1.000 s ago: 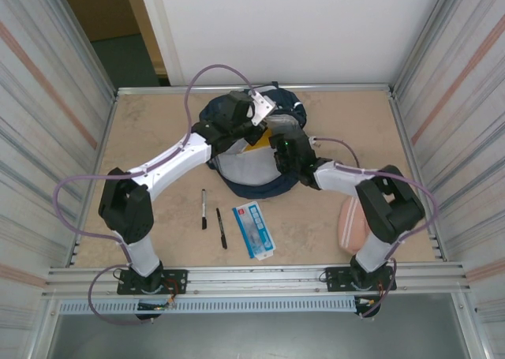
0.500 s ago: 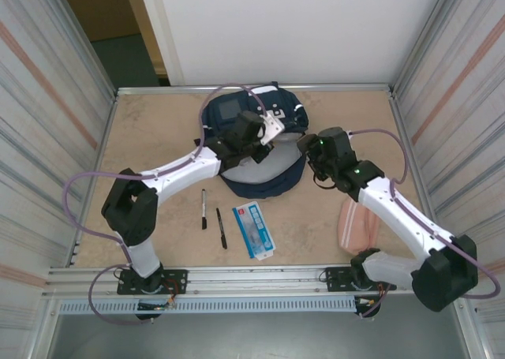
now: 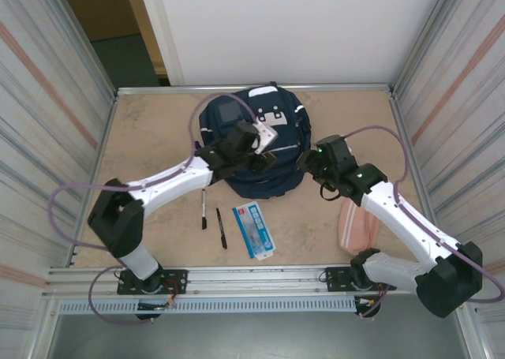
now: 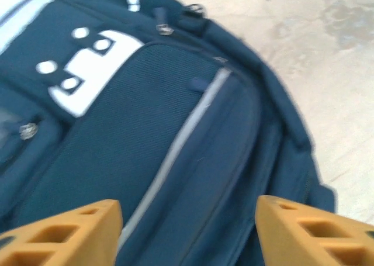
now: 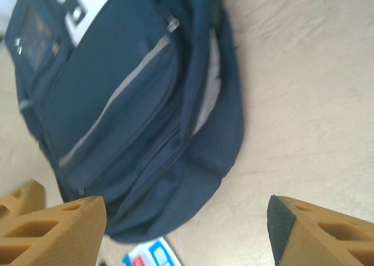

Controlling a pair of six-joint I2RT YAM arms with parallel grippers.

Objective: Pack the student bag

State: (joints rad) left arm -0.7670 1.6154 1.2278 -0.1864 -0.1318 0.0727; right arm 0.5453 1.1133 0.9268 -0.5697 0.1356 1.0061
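Two empty, wide-parted claws by the student bag [image 3: 278,113]: left claw [image 4: 186,220] above it, right claw [image 5: 184,218] beside it.

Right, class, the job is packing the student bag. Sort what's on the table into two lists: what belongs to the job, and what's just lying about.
Belongs to the job:
student bag
left gripper, open over the bag
right gripper, open at the bag's edge

Lying about, untouched:
black pen
second black pen
blue-and-white packet
pink pouch
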